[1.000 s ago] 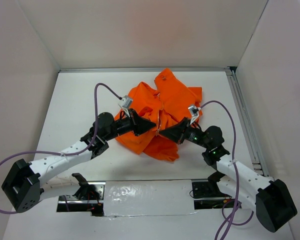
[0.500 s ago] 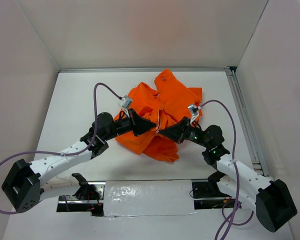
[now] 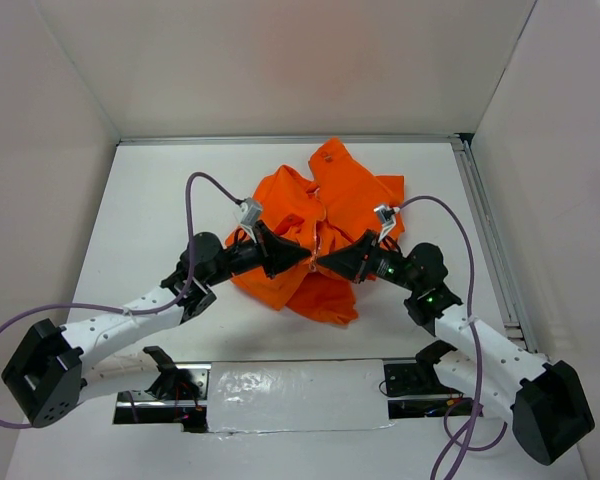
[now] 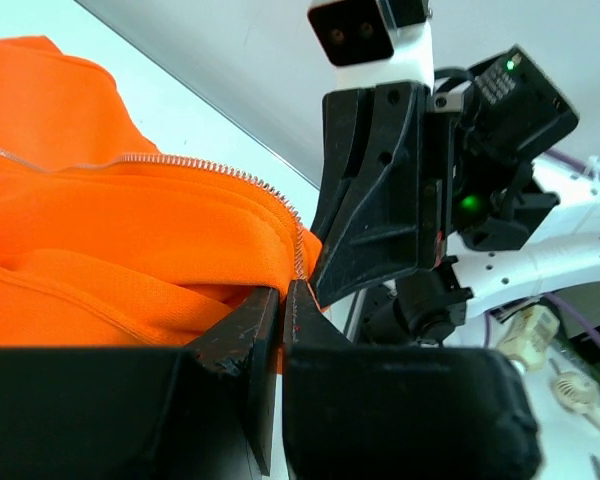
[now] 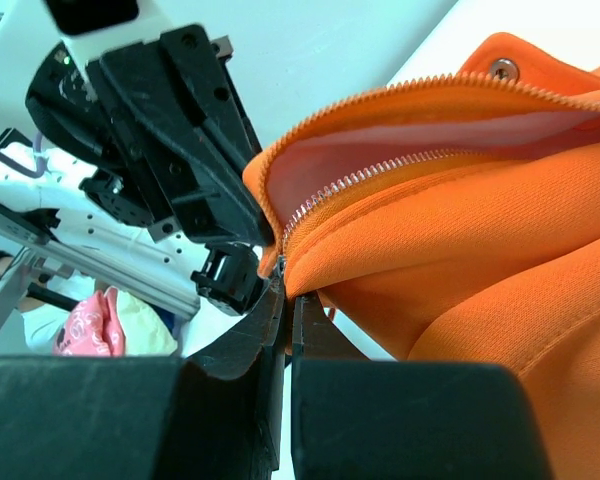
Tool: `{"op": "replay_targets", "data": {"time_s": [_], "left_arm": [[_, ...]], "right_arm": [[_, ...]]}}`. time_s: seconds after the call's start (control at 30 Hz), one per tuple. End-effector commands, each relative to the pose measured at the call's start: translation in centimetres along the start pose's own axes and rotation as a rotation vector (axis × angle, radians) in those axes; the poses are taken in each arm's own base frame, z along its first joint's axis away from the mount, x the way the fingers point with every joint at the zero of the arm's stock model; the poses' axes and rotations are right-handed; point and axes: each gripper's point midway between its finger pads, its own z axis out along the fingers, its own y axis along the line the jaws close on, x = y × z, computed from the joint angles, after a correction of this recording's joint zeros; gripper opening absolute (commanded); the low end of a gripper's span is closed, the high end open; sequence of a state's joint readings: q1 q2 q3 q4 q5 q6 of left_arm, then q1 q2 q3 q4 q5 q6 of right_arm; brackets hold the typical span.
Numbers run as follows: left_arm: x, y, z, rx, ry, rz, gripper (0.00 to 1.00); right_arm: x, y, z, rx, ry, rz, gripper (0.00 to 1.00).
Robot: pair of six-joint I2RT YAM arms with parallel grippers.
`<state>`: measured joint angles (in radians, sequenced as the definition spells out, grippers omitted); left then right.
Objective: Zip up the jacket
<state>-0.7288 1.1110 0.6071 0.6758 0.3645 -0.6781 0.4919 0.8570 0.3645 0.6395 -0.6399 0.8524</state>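
Working on the jacket, lying bunched up at the middle of the white table. Pinching 1 front edge with the left gripper, jaws clamped on orange cloth right at the end of the pale zipper teeth. Gripping the facing edge with the right gripper, jaws pressed together on fabric just below the other row of teeth. Holding both tips almost touching at the jacket's near-middle. Showing pale pink lining inside the open front.

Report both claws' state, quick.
Left claw: closed, pinching the jacket at its zipper edge.
Right claw: closed, pinching the jacket's zipper end.
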Motion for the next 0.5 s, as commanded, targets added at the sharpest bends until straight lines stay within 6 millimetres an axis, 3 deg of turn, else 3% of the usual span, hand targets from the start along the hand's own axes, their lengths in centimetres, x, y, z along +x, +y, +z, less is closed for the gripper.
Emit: {"op": "replay_targets", "data": {"time_s": [0.0, 0.47], "left_arm": [[-2.9, -2.7, -0.4, 0.114, -0.12, 0.139, 0.0], [-4.2, -1.9, 0.6, 0.07, -0.159, 0.14, 0.0]], "right_arm": [[-1.8, 2.1, 0.4, -0.035, -0.009, -0.02, 0.0], [-0.7, 2.7, -0.2, -0.068, 0.029, -0.004, 0.0]]}}
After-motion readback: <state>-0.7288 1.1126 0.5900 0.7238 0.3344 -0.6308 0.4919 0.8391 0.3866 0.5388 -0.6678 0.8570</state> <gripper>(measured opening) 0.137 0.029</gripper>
